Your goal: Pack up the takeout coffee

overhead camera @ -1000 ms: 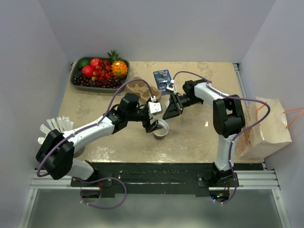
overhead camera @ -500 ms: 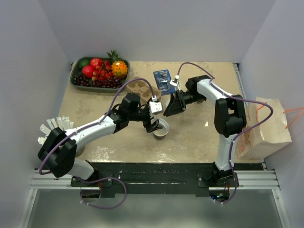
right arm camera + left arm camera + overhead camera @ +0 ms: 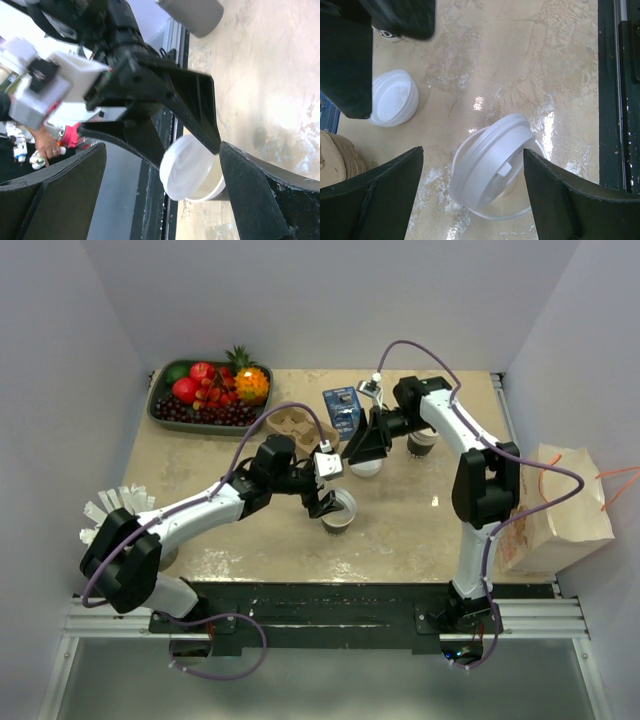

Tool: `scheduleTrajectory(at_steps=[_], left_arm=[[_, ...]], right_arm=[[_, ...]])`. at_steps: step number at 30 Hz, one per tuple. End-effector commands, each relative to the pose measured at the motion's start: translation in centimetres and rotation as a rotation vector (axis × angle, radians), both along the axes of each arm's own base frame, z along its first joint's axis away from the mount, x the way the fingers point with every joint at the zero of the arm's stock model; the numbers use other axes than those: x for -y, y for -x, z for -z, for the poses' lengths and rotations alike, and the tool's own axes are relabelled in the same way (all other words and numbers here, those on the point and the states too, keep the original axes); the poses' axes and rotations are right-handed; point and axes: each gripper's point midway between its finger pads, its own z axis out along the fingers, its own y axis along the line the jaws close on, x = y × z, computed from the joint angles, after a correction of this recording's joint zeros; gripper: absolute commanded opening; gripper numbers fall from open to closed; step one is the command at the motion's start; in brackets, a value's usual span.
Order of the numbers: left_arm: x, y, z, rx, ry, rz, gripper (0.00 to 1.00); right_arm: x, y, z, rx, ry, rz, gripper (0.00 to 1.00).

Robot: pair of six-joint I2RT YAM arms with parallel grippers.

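The tabletop (image 3: 530,60) is seen as polished, marbled beige, with glare thrown on it. Smooth, slightly translucent white plastic is shown by the lid (image 3: 490,160) of the takeout coffee (image 3: 340,524) and by the loose lid (image 3: 395,97) beside that cup, whose wall is seen as matt dark paper. Matt black, faintly grained plastic is presented by the fingers (image 3: 375,200) of the left hand (image 3: 472,197). Far right of the coffee, a creased, matt brown paper bag (image 3: 560,505) is seen.
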Motion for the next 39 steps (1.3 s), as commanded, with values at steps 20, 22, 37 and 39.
scheduleTrajectory(at_steps=[20, 22, 37, 39], left_arm=[[1.3, -0.1, -1.4, 0.001, 0.045, 0.041, 0.84], [1.3, -0.2, -1.3, 0.006, 0.05, 0.036, 0.84], [2.0, -0.1, 0.0, -0.036, 0.035, 0.076, 0.77], [2.1, 0.1, 0.2, -0.049, 0.033, 0.082, 0.76]], right_arm=[[2.9, -10.4, -2.2, 0.269, 0.275, 0.737, 0.99], [4.2, -10.2, -3.5, 0.404, 0.304, 0.823, 0.99], [4.7, -2.0, 0.1, 0.615, 0.376, 0.625, 0.85], [4.8, -2.1, 0.4, 0.599, 0.391, 0.632, 0.85]])
